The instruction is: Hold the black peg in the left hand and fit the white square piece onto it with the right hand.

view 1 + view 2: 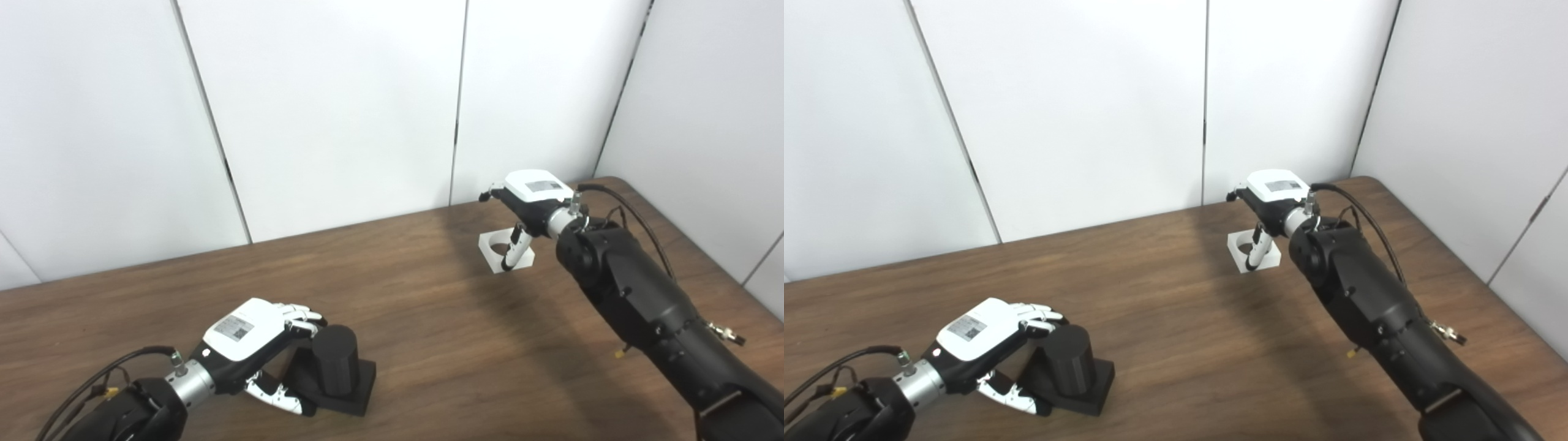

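The black peg (335,361), a thick cylinder on a square black base, stands on the table at the near left. My left hand (248,337) is wrapped around it, with fingers (303,317) against the cylinder's top and the thumb along the base's front edge. The white square piece (493,245), with a round hole in it, lies flat on the table at the far right. My right hand (531,195) hovers just above it, open. Its thumb (517,245) reaches down against the piece's near side, while its fingers stay raised over the far side.
The brown wooden table (429,318) runs between the two hands. White wall panels (337,110) close off the back and right. The table's right corner (612,180) is just behind my right hand. A cable loops off the right wrist.
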Motion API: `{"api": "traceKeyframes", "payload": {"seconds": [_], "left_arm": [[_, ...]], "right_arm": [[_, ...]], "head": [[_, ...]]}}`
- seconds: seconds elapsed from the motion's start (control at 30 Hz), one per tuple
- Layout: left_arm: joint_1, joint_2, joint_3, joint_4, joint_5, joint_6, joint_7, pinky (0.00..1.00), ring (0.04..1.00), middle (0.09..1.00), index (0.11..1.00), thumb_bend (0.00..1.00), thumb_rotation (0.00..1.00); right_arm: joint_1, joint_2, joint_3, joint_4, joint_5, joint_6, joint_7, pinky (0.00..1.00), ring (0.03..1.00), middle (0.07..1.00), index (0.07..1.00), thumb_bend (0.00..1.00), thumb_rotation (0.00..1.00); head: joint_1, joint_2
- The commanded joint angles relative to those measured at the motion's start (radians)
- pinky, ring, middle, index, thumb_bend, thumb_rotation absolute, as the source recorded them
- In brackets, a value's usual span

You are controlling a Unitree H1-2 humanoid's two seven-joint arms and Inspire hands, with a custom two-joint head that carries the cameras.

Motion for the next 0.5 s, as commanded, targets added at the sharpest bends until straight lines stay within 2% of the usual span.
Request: {"api": "traceKeyframes", "payload": {"seconds": [0.0, 0.47], "left_arm": [[0.061, 0.040, -0.046, 0.021, 0.065, -0.026, -0.094, 0.77, 0.846, 0.825, 0.489, 0.52, 0.06], [0.069, 0.042, -0.031, 0.002, 0.064, -0.025, -0.108, 0.76, 0.838, 0.818, 0.489, 0.52, 0.06]], "right_arm": [[-0.067, -0.035, 0.000, 0.003, -0.004, 0.016, 0.018, 0.74, 0.885, 0.929, 0.799, 0.87, 0.11], [-0.117, -0.041, 0.064, 0.114, -0.005, 0.030, 0.095, 0.76, 0.894, 0.945, 0.795, 0.91, 0.09]], "head": [[0.000, 0.004], [0.006, 0.006]]}}
